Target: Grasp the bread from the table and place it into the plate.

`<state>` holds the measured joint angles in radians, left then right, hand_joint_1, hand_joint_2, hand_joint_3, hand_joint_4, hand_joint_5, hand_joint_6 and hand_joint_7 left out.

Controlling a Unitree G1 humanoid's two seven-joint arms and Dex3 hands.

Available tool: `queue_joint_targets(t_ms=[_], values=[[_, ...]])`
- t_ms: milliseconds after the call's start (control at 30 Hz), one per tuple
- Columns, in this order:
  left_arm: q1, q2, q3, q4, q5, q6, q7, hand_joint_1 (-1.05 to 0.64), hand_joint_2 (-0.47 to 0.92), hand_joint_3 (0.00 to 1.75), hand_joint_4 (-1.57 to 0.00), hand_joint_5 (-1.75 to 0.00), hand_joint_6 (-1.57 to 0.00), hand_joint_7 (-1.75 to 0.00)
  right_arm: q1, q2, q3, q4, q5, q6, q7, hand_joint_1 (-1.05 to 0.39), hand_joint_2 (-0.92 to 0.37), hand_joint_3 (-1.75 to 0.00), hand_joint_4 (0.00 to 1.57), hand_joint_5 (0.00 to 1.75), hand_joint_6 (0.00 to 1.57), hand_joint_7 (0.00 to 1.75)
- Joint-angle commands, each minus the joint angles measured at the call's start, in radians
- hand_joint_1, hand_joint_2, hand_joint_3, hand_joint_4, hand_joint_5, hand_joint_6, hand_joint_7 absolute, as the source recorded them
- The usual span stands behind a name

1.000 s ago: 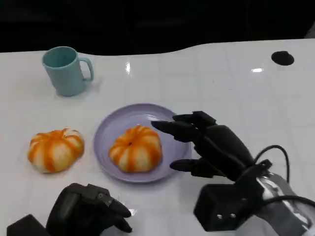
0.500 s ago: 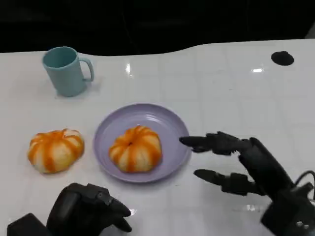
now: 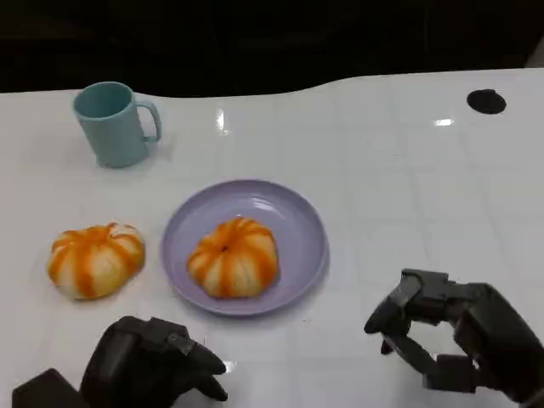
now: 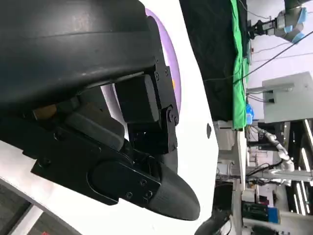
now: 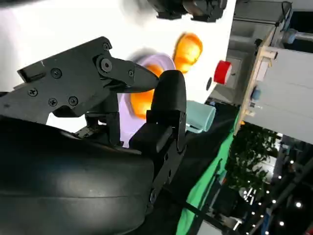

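1. White glossy worktop (image 3: 408, 170), tile-like seams, dark backdrop along the top of the frame. Teal mug (image 3: 112, 121) upper left; small black disc (image 3: 487, 101) upper right.
2. Lilac plate (image 3: 297, 223) at centre. One orange-and-white striped bread (image 3: 233, 256) sits in it, left of the plate's middle. A second, similar bun (image 3: 95, 259) lies on the worktop at left, just beside the plate's rim, apart from it.
3. Handling, judged: bread looks light, soft, likely to dent under a hard squeeze; matte crust, probably not slippery. Best taken across the domed sides, low, with a wide, gentle hold.
4. Right robot hand (image 3: 455, 340), lower right, well apart from the plate: fingers curled inward, nothing in them.
5. Left robot hand (image 3: 153, 365), lower left, near the second bun: fingers folded in, holding nothing.
6. Hard to read: both hands cut off by the bottom edge. The wrist views are largely blocked by black shells; the right one gives a blurred glimpse of plate and bread.
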<state>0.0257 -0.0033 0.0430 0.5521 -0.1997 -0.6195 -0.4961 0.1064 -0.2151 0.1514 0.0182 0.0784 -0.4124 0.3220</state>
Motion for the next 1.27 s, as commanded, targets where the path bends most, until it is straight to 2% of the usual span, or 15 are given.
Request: queue_joint_targets(t_ms=[33,100,233,500,933,1267], values=[[-0.001,0.020,0.010,0.005,-0.008,-0.007,-0.003,-1.05,0.90,0.01,-1.44,-0.65,-1.57,-0.22,0.032,0.021,-0.033,-0.020,-0.021,-0.005,-0.042,-0.11,-0.63,-0.96,0.76,1.58,0.75,1.29],[-0.002,0.021,0.010,0.007,-0.009,-0.010,-0.005,-1.05,0.90,0.01,-1.44,-0.65,-1.57,-0.22,0.037,0.034,-0.038,-0.015,-0.023,-0.002,-0.051,-0.11,-0.59,-1.06,0.77,1.65,0.77,1.33],[0.000,0.024,0.012,0.010,-0.004,-0.016,0.001,-1.05,0.90,0.01,-1.45,-0.65,-1.57,-0.22,0.040,0.049,-0.041,0.018,-0.064,-0.031,-0.075,-0.14,-0.54,-1.13,0.79,1.73,0.75,1.42],[-0.001,0.027,0.012,0.018,-0.010,-0.029,-0.006,-1.05,0.91,0.01,-1.45,-0.65,-1.57,-0.23,0.014,0.065,-0.045,0.103,-0.095,-0.098,-0.092,-0.17,-0.47,-1.25,0.84,1.75,0.72,1.52],[0.000,0.023,0.008,0.017,-0.006,-0.034,-0.001,-1.05,0.91,0.00,-1.44,-0.65,-1.57,-0.22,-0.005,0.056,-0.045,0.162,-0.102,-0.141,-0.091,-0.19,-0.43,-1.30,0.84,1.75,0.71,1.52],[-0.001,0.022,0.008,0.015,-0.008,-0.022,0.001,-1.05,0.90,0.00,-1.45,-0.66,-1.57,-0.23,-0.012,0.060,-0.048,0.161,-0.097,-0.130,-0.091,-0.19,-0.42,-1.29,0.83,1.75,0.72,1.51]])
